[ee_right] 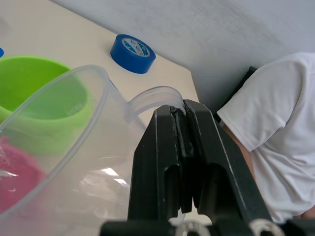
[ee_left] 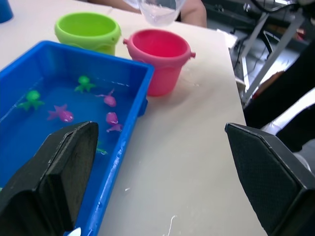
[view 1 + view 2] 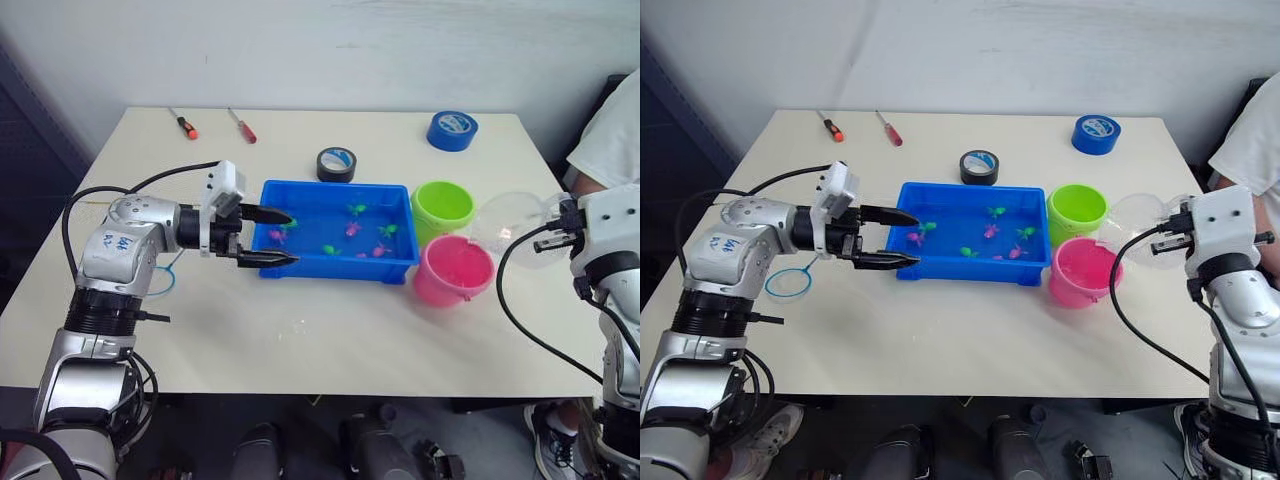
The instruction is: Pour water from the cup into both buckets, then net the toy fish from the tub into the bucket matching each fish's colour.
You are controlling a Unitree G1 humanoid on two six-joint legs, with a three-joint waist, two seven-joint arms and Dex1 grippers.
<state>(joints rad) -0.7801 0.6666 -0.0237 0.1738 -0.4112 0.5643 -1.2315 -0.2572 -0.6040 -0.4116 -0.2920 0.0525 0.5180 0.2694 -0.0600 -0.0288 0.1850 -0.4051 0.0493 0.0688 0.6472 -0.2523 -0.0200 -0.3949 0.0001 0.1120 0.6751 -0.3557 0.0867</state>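
From the head camera, the net [image 3: 788, 281] is partly hidden behind the left arm; only its blue hoop on the table [image 3: 330, 340] shows. At the right edge a person in a white shirt [image 3: 615, 130] is cut off. The table is pale beige and stands against a light wall, with two screwdrivers [image 3: 183, 124], a black tape roll [image 3: 336, 164] and a blue tape roll [image 3: 452, 130] near the far side. The left gripper [image 3: 268, 238] hovers with fingers apart at the near-left corner of the tub [image 3: 335, 235].

From the left wrist, the tub holds water with green and pink toy fish [image 2: 63, 113]; the green bucket [image 2: 88, 31] and pink bucket [image 2: 160, 58] stand just beside it.

From the right wrist, the right gripper [image 1: 181, 157] is clamped on the handle of the clear cup [image 1: 64, 147], held tilted over the buckets.
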